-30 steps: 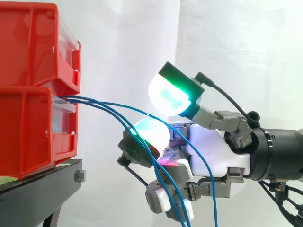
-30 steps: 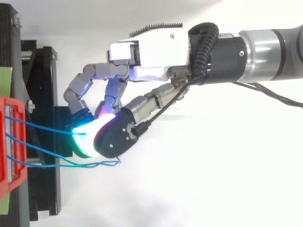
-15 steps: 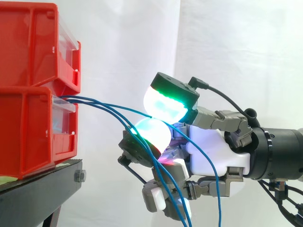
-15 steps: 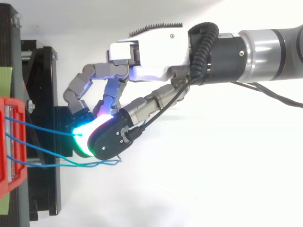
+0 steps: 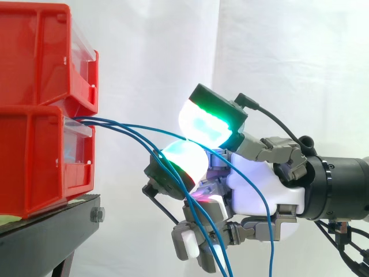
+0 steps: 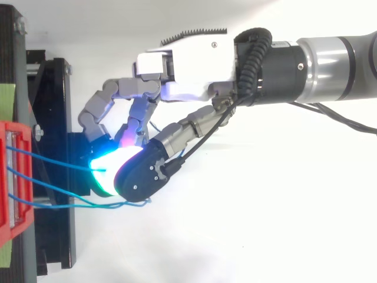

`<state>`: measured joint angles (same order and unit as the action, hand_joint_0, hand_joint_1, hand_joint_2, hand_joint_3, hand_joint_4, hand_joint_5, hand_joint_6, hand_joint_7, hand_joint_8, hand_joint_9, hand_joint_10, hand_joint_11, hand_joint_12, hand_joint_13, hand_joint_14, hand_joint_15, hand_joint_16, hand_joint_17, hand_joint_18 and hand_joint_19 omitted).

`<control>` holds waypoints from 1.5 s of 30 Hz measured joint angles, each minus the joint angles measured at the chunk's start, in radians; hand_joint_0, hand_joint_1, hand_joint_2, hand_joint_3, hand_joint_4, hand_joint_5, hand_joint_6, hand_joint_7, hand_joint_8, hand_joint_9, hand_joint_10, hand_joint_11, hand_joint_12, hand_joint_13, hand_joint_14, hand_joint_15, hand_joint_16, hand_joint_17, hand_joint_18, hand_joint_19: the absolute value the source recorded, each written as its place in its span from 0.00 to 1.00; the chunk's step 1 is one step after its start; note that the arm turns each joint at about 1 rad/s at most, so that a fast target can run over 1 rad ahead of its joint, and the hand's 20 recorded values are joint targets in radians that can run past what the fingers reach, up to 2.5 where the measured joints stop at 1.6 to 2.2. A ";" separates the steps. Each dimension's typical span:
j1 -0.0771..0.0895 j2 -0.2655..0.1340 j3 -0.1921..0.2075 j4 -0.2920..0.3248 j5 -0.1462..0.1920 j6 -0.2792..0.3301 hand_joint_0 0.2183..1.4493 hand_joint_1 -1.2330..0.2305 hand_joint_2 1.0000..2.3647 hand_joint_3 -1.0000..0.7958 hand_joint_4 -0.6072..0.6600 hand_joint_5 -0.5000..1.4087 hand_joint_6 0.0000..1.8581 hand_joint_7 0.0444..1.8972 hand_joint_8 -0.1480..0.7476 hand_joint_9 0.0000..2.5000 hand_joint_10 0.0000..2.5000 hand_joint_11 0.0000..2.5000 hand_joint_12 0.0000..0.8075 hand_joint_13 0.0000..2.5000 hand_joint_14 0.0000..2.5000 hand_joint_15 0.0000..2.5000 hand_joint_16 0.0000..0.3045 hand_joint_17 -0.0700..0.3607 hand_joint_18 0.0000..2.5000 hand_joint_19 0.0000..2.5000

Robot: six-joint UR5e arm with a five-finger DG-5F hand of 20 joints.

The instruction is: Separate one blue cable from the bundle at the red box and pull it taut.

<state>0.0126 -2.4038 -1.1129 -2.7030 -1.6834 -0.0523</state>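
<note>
Cables (image 5: 115, 123), thin and blue, leave the front of the lower red bin (image 5: 34, 161), which sits under a second red bin (image 5: 34, 57) on a black stand (image 5: 52, 231) before a white curtain (image 5: 288, 57). The hand (image 5: 259, 187) reaches in from the right with its fingers curled. Its green-glowing pad (image 5: 204, 124) closes down on its cyan pad (image 5: 184, 158), pinching one blue cable (image 6: 59, 161) between them. That cable spans the gap from bin to pads in a shallow curve, then drapes over the hand and hangs down. Two other cables (image 6: 70, 206) pass loosely beside the pads and droop below the hand.
</note>
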 measured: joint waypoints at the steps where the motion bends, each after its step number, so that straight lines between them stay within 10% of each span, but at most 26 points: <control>1: -0.001 0.000 0.000 0.000 -0.001 0.001 0.43 0.32 0.00 0.28 0.33 0.16 0.49 0.59 0.49 0.45 0.01 0.42 0.37 0.36 0.01 0.26 0.11 0.33 0.33 0.27; 17: -0.011 0.000 0.000 0.004 -0.038 0.021 0.44 0.32 0.00 0.30 0.35 0.16 0.49 0.59 0.46 0.50 0.00 0.60 0.34 0.43 0.01 0.39 0.10 0.32 0.36 0.28; 45: -0.016 0.000 -0.001 0.014 -0.059 0.072 0.24 0.43 0.00 0.28 0.54 0.19 0.39 0.54 0.53 0.43 0.01 0.49 0.44 0.42 0.01 0.40 0.15 0.40 0.36 0.33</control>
<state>-0.0030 -2.4041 -1.1141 -2.6890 -1.7424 0.0200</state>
